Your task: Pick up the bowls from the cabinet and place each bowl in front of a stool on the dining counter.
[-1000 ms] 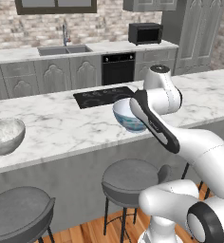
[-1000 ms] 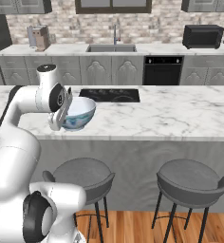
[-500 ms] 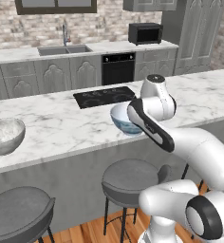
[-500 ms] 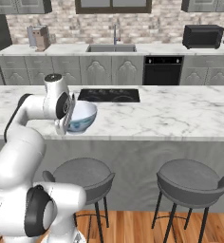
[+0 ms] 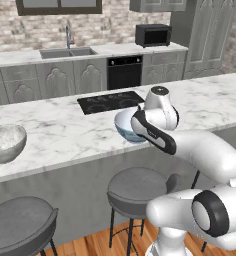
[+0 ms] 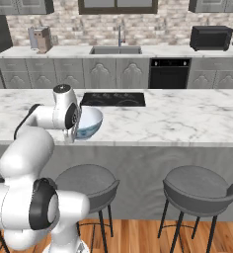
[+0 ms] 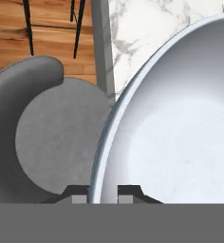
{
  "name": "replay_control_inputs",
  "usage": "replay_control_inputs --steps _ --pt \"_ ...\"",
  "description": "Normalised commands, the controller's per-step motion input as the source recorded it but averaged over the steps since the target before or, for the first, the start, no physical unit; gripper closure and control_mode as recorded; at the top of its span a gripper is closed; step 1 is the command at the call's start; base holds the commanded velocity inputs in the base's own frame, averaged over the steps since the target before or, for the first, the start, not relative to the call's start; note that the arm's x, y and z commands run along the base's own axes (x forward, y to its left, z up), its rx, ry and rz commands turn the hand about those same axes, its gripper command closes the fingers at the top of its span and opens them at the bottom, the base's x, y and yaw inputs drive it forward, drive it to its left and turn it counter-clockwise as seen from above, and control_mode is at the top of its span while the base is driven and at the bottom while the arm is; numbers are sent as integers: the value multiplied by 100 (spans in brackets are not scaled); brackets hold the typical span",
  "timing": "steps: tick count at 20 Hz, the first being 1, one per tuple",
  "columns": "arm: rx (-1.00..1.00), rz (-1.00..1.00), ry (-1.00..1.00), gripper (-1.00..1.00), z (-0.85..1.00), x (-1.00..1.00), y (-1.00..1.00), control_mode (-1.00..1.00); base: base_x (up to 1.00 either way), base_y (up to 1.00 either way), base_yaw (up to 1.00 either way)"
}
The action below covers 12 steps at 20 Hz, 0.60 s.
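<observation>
Hand view looks straight down into the painted bowl [image 7: 180, 123], whose pale inside holds nothing; its rim runs up between the two finger tips [image 7: 79, 199], so the gripper [image 7: 103, 195] is clenched on the bowl's near edge. Below that rim sits a stool [image 7: 57, 137] with its round grey seat, beside the counter's edge. From the left base view, the painted bowl [image 5: 126, 126] is held upright or nearly so, mouth up, just over the dining counter [image 5: 65, 135] near its front edge, above a stool [image 5: 137, 187]; being round, it has no long axis to speak of. Well apart to the left, the marbled bowl [image 5: 5, 144] stands mouth up on the same top, also with nothing visible in it. In the right base view, the painted bowl [image 6: 89, 122] shows blue patterning outside.
</observation>
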Motion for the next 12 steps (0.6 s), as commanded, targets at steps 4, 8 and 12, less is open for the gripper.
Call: replay_control_inputs --steps 4,8,12 --pt "0 0 0 100 -22 44 0 -100 0 0 0" --pt "0 0 0 100 -18 42 0 -100 0 0 0" --pt "0 0 0 100 -15 31 0 -100 0 0 0"
